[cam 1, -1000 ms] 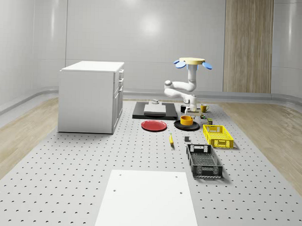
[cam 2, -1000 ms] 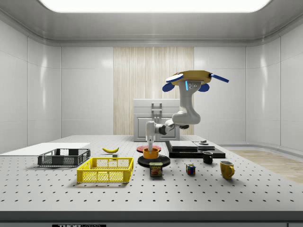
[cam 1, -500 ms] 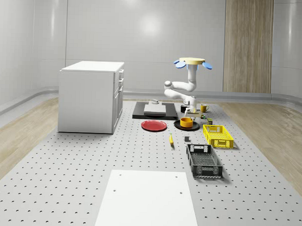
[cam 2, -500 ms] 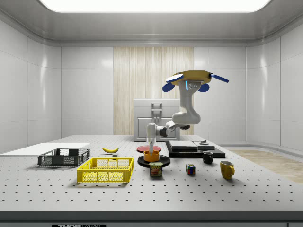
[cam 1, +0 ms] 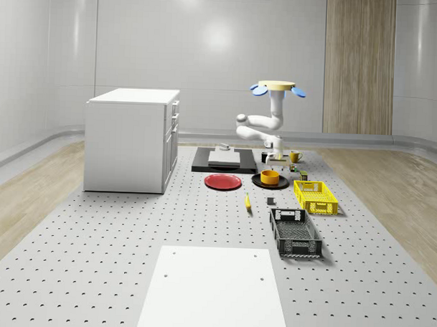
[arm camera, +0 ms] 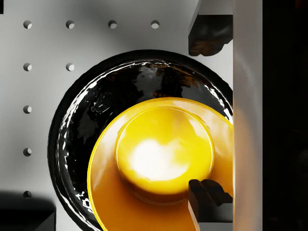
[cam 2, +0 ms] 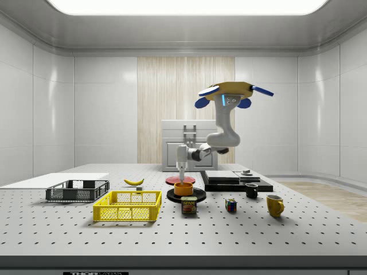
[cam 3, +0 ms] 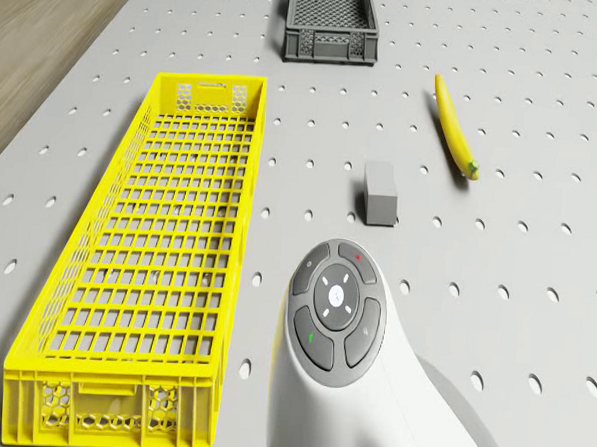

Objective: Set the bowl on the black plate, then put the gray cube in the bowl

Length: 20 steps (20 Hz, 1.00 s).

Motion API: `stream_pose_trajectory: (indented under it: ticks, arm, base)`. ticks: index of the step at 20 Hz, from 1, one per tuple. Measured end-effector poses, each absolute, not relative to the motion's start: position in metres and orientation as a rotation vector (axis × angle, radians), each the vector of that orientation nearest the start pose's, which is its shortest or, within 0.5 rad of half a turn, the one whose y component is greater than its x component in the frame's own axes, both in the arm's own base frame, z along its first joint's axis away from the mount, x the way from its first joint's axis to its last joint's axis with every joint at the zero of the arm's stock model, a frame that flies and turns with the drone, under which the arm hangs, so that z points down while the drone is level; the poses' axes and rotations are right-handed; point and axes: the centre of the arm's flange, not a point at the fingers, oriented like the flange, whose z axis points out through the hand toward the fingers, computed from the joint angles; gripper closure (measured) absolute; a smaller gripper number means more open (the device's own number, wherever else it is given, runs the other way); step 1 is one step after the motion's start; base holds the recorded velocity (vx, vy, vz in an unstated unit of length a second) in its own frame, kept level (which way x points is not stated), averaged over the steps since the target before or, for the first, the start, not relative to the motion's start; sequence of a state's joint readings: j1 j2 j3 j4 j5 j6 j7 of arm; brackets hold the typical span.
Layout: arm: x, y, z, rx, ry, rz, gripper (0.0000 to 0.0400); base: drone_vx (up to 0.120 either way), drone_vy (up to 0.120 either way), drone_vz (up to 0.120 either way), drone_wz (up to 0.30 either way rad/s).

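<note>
Gripper (cam 2: 182, 171) rose off bowl (arm camera: 161, 163), empty.

Table (cam 1: 93, 245): gray, with holes
On it: cabinet (cam 1: 132, 139), black plate (cam 1: 269, 182), red plate (cam 1: 223, 181), yellow crate (cam 1: 315, 196), black crate (cam 1: 295, 233), banana (cam 1: 247, 202), gray cube (cam 3: 380, 193)

Bowl (cam 1: 270, 177) on plate (cam 1: 256, 181); cube (cam 3: 380, 193) between crate (cam 3: 146, 266) and banana (cam 3: 453, 140)

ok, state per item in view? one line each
bowl: upright, sitting on the black plate, nothing in it
black plate: flat on the table, bowl on it
gray cube: on the table beside the yellow crate, not in the bowl
gripper: above the bowl, fingers open
drone: hovering
</note>
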State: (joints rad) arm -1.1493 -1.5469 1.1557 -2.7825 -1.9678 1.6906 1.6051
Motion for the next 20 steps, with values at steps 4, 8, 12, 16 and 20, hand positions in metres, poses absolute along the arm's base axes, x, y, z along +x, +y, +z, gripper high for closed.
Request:
stream_pose_trajectory:
  ticks: [4, 8, 12, 16, 20]
  arm:
    - [0.3129, 0.0301, 0.5574, 0.001, -0.002, 0.786, 0.0006]
    - [0.3128, 0.0301, 0.5570, 0.001, -0.002, 0.786, 0.0002]
    - [0.3128, 0.0300, 0.5568, 0.001, -0.002, 0.786, 0.0001]
    - [0.3128, 0.0301, 0.5568, 0.001, -0.002, 0.786, 0.0000]
    - [0.3128, 0.0300, 0.5567, 0.001, -0.002, 0.786, 0.0000]
  base:
    - [0.120, -0.120, 0.000, 0.000]
    - [0.120, -0.120, 0.000, 0.000]
    - [0.120, -0.120, 0.000, 0.000]
    - [0.120, -0.090, 0.000, 0.000]
    - [0.120, 0.000, 0.000, 0.000]
